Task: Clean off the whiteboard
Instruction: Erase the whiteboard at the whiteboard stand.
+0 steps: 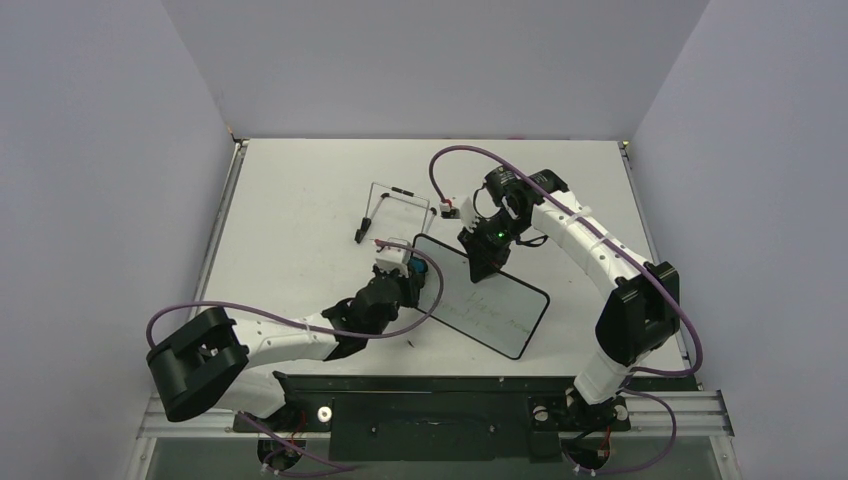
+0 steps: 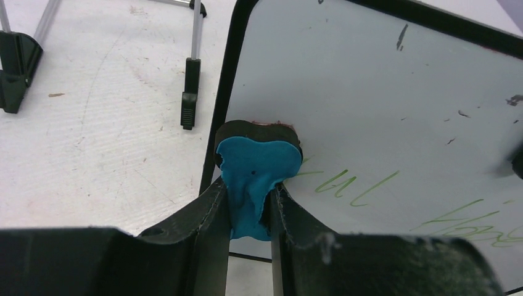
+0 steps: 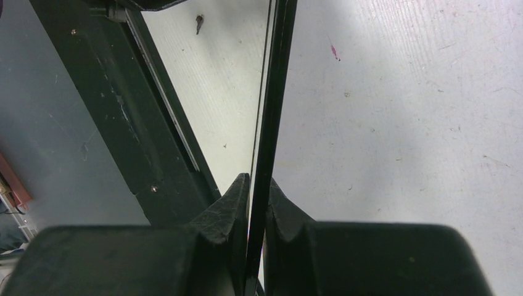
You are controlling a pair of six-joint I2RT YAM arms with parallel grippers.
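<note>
The whiteboard (image 1: 480, 292) is a small white board with a thin black frame and faint green handwriting, held tilted above the table. My right gripper (image 1: 484, 268) is shut on its upper edge; in the right wrist view the black frame (image 3: 271, 111) runs edge-on between my fingers (image 3: 229, 203). My left gripper (image 1: 412, 275) is shut on the small blue eraser (image 2: 259, 166). The eraser's dark pad presses on the board's left part (image 2: 382, 98), just left of the green writing (image 2: 351, 188).
The thin silver wire stand (image 1: 392, 208) stands behind the board, also in the left wrist view (image 2: 190, 92). The black base rail (image 1: 480, 395) runs along the near edge.
</note>
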